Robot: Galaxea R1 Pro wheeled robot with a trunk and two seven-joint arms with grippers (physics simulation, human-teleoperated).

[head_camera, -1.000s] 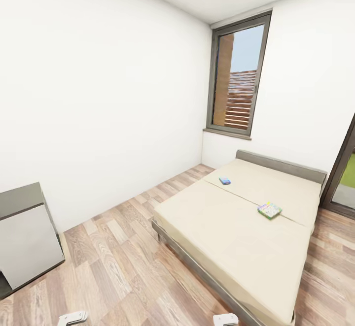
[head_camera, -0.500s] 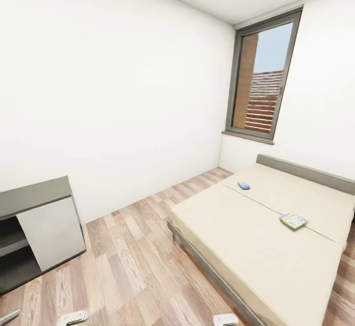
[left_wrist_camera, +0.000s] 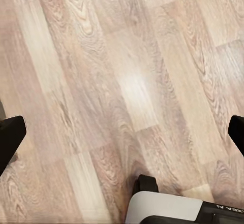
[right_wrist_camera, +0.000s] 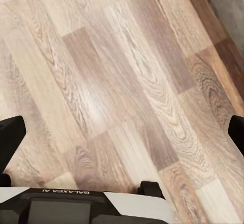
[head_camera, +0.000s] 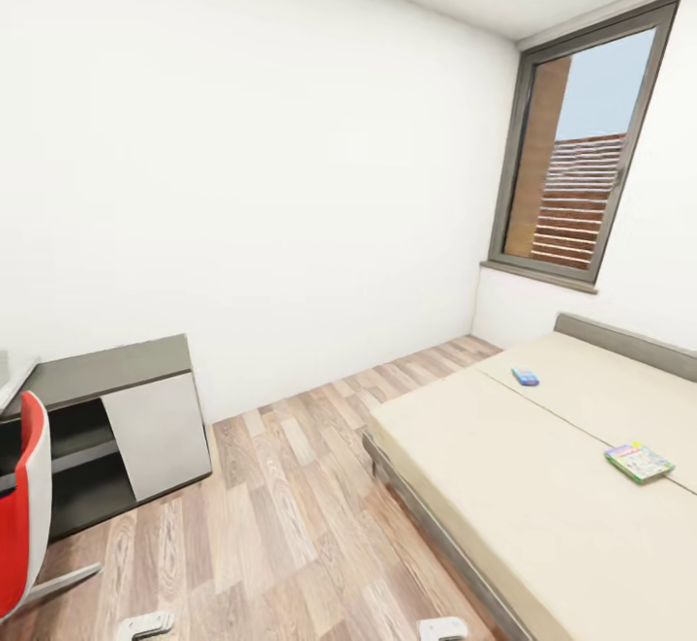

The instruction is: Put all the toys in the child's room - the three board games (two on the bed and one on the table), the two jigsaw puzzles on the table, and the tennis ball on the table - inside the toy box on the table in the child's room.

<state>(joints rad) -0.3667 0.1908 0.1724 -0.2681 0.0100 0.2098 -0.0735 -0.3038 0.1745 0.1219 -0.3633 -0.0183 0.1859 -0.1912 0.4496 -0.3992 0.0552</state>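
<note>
Though near, red chair (head_camera: 21, 505) beside shelf unit (head_camera: 106, 428)

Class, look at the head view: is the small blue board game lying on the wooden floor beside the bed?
No, the small blue board game lies on the beige mattress of the bed, near the headboard end, not on the floor.

Open wood floor (head_camera: 290, 505) runs between the dark shelf unit (head_camera: 116, 428) and the bed (head_camera: 542, 486), a wide passage to the far wall. A red chair (head_camera: 19, 505) intrudes beside the shelf unit. The mattress top is bare apart from a small blue box (head_camera: 525, 377) and a green-edged box (head_camera: 639, 461), well apart.
</note>
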